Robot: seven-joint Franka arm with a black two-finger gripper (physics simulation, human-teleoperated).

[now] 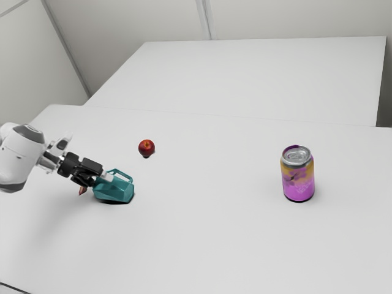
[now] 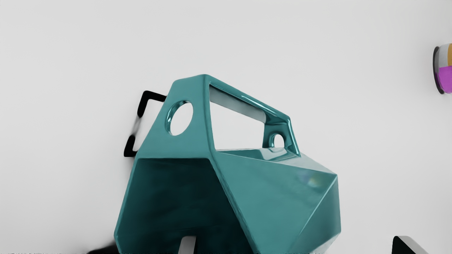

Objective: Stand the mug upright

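Note:
The teal faceted mug [image 1: 116, 191] lies on its side on the table, its handle raised. In the exterior view my gripper [image 1: 105, 177] is at the mug's end nearest the arm. Seen from the wrist, the mug [image 2: 275, 190] has its dark mouth facing the hand, and my gripper [image 2: 296, 244] stands open with its fingertips far apart. One fingertip [image 2: 187, 245] overlaps the dark mouth; the other [image 2: 406, 245] is off past the mug's body, with a gap between. Whether the first fingertip touches the mug, I cannot tell.
A red apple [image 1: 146, 147] sits a short way beyond the mug. Far toward the exterior view's right stands a purple and yellow can [image 1: 298, 174], part of which shows in the wrist view. A small reddish object [image 1: 82, 190] is partly visible below the gripper on the white table [image 1: 208, 245].

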